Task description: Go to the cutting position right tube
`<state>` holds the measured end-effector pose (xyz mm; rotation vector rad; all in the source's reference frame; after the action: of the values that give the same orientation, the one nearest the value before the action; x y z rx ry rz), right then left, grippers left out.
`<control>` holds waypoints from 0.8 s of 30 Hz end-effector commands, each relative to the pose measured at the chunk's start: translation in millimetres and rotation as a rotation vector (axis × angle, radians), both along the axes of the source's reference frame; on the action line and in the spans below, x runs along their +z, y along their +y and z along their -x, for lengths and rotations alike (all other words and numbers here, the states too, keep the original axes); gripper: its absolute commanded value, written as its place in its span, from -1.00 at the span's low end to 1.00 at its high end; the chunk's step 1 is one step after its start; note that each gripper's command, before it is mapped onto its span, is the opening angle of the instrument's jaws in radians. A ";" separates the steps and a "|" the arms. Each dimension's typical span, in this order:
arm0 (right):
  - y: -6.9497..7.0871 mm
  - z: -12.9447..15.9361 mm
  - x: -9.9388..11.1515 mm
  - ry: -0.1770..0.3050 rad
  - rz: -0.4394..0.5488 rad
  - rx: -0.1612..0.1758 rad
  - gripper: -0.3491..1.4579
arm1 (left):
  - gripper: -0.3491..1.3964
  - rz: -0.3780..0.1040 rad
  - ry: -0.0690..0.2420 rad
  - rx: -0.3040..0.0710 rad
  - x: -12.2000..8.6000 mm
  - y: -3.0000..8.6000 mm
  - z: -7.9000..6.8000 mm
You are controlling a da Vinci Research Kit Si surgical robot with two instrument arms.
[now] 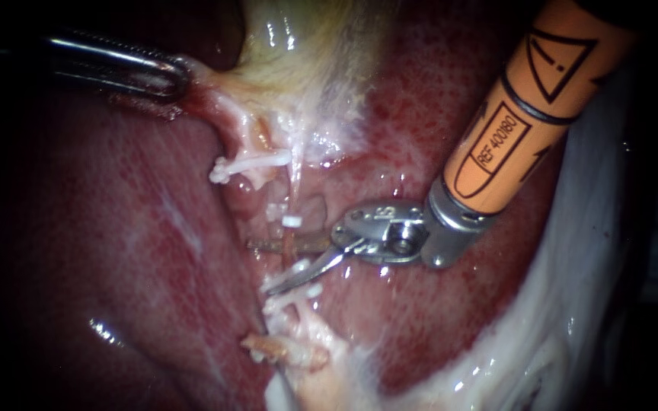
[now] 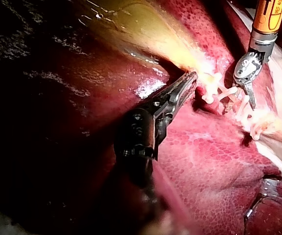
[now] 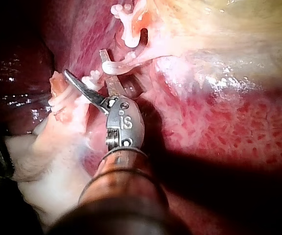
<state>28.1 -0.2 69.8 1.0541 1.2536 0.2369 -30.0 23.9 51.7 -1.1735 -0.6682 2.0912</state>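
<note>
between the pale, glistening gallbladder (image 1: pixel 306 61) and the mottled red liver (image 1: pixel 116 228), the orange-shafted right instrument (image 1: pixel 260 266) holds its thin steel blades parted either side of the slender right tube (image 1: pixel 291 237), between small white plastic clips (image 1: pixel 292 221). the dark metal left instrument (image 1: pixel 169 76) is clenched on the gallbladder's neck.

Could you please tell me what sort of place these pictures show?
Probably a surgical robot's working field on tissue: the liver, the gallbladder held by the left instrument, and the right instrument, jaws open, at a tube bearing white clips.
</note>
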 end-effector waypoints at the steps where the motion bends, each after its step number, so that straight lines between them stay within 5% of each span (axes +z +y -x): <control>1: 0.0 0.0 0.0 -0.007 -0.012 -0.005 0.86 | -1.00 0.000 0.000 0.000 0.0 0.0 0.0; 10: -0.2 1.7 -0.4 -0.079 -0.098 -0.028 0.93 | -1.00 0.000 0.000 0.000 0.0 0.0 -0.1; 24: -0.3 3.8 -0.7 -0.168 -0.236 -0.156 0.97 | -1.00 0.000 0.000 0.001 0.1 0.0 0.0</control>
<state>24.3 -0.5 69.1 1.3102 0.9967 0.3524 -30.0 23.9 51.7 -1.1740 -0.6689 2.0916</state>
